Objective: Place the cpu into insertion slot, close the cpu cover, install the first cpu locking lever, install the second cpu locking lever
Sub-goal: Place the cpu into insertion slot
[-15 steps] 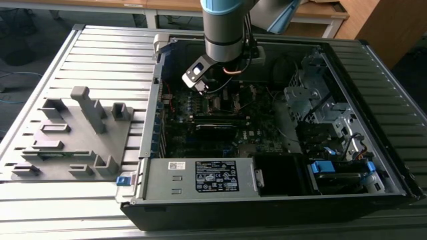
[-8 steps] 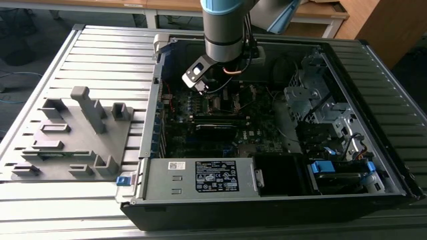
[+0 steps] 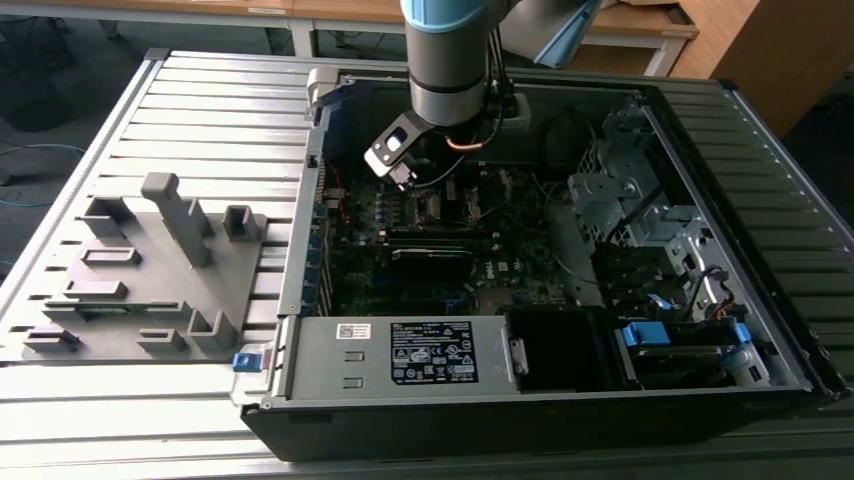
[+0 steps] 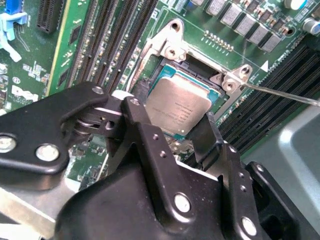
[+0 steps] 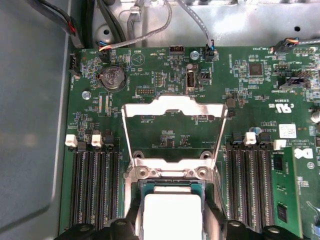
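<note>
- Because the gripper hangs low over the socket and straddles the cpu, we judge it is set there to seat the chip squarely. We cannot tell whether it clamps the chip or is loose of it.
- We see the cpu lying flat in the insertion slot, grey face up and edges in line with the socket's frame. To us the first step looks done or all but done.
- In the first wrist view the cpu cover stands swung back from the socket, hinged at its far edge. We take it that this leaves the opening free for the chip; the cover is not yet closed.
- A thin locking lever runs out from the socket's corner across the dark slots beside it. We judge it unlatched, since the cover is up.
- Long memory slots flank the socket on both sides of the green motherboard.
- The computer case lies open-sided on the slatted table. It holds the motherboard, loose cables and a labelled grey box, and the arm reaches down into it.
- At the exterior view's left, a grey fixture plate sits beside the case, well apart from the gripper.
</note>
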Robot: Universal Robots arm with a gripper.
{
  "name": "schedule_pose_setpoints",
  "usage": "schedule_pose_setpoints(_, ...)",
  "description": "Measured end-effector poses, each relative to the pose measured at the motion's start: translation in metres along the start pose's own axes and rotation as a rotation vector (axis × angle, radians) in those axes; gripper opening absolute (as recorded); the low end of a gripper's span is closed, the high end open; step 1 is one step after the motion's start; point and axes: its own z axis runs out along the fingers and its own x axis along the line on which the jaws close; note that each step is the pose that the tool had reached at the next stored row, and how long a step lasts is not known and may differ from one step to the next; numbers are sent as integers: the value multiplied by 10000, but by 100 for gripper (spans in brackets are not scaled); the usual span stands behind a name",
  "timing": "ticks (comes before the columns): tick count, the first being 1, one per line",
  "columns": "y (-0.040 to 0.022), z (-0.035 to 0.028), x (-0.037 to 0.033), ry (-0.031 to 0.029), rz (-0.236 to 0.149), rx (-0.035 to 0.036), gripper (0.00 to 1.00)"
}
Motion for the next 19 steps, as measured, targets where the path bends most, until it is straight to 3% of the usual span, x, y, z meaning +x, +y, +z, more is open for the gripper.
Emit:
schedule_pose_setpoints(1, 0, 0, 0, -2, 0, 2, 60)
schedule_pose_setpoints(9, 4, -42, 0, -12, 0, 9, 60)
schedule_pose_setpoints(17, 21, -184, 7, -5, 0, 9, 60)
schedule_pose_setpoints(19, 22, -190, 7, -3, 0, 9, 60)
